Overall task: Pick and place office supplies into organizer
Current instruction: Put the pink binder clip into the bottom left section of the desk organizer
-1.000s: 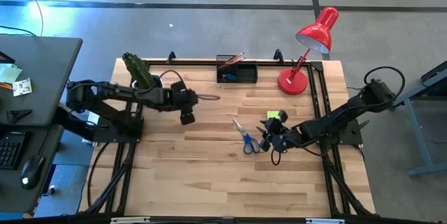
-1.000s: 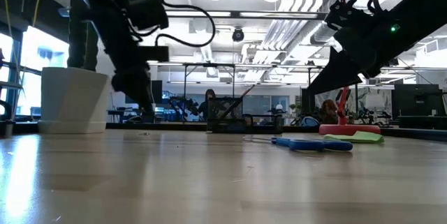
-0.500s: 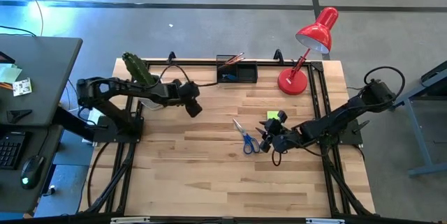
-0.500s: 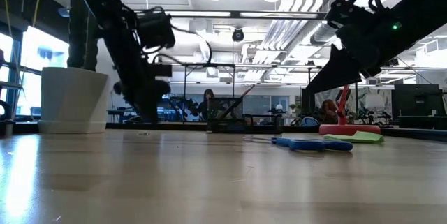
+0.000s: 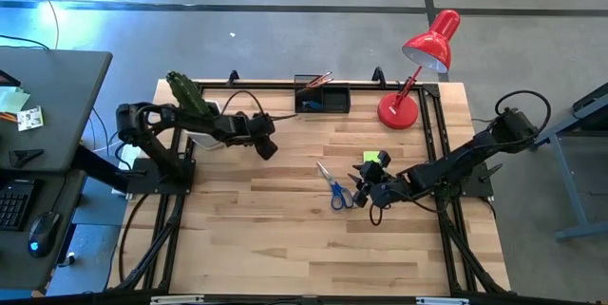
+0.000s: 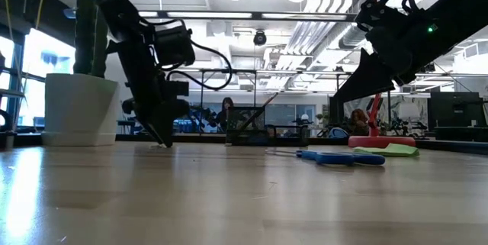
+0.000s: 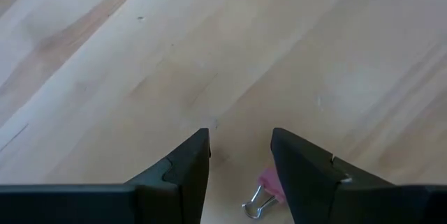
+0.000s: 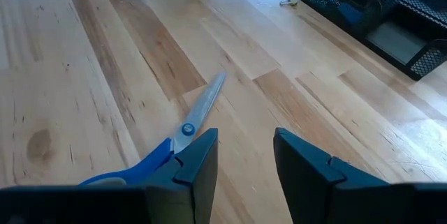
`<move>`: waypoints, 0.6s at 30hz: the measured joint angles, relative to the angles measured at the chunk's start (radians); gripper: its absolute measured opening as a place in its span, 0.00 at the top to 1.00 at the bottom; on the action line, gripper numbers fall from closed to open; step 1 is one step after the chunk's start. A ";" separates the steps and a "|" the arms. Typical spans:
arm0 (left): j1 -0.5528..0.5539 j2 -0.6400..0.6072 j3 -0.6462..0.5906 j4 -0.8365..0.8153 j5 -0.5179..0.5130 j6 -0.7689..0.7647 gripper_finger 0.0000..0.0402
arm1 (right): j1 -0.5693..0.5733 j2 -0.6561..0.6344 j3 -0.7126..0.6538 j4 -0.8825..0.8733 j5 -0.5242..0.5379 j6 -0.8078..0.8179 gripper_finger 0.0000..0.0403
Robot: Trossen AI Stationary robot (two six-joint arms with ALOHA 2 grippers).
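My left gripper [image 5: 268, 145] [image 7: 239, 140] is open and points down at the wooden table, low over its left far part, near the white cactus pot [image 5: 204, 126]. A small pink binder clip [image 7: 262, 190] lies on the table between its fingers, untouched. My right gripper [image 5: 366, 191] [image 8: 244, 137] is open and hovers just right of the blue-handled scissors [image 5: 334, 189] [image 8: 185, 126], which lie flat. The lime-green sticky pad [image 5: 373, 159] lies flat beside that gripper. The black organizer [image 5: 321, 97] [image 8: 377, 15] stands at the far edge with pencils sticking out.
A red desk lamp [image 5: 418, 58] stands at the far right corner, right of the organizer. The cactus [image 5: 188, 96] in its white pot is at the far left corner. Bare wood spans the table's near half [image 5: 304, 248]. A grey desk with a keyboard stands beyond the left edge.
My left gripper has moved a little toward the far edge and the right, tipped its fingers downward and come down close to the table. Its arm has shifted toward the right. The right arm, the scissors and the pad have kept still.
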 joint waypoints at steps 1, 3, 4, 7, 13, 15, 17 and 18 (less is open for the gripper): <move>0.001 0.000 0.000 -0.007 0.012 0.000 0.63 | 0.000 0.000 0.000 0.000 0.000 0.000 0.67; 0.001 0.000 0.001 -0.020 0.026 -0.001 0.63 | 0.000 0.000 0.000 0.000 0.000 0.000 0.67; 0.001 0.000 0.001 -0.029 0.037 -0.003 0.63 | 0.000 0.000 0.000 -0.001 -0.001 0.001 0.67; 0.001 0.000 0.001 -0.056 0.067 -0.008 0.63 | 0.000 0.000 0.000 -0.008 -0.002 0.002 0.67; -0.015 -0.003 0.002 -0.087 0.144 -0.051 0.63 | 0.000 0.000 0.000 -0.010 -0.003 0.002 0.67; -0.036 -0.007 0.002 -0.093 0.148 -0.066 0.63 | 0.000 0.000 0.000 -0.011 -0.007 0.002 0.67; -0.059 -0.010 0.001 -0.102 0.152 -0.084 0.63 | 0.000 0.000 0.000 -0.012 -0.011 0.002 0.67; -0.071 -0.011 0.001 -0.107 0.152 -0.093 0.63 | 0.000 0.000 0.000 -0.012 -0.012 0.002 0.67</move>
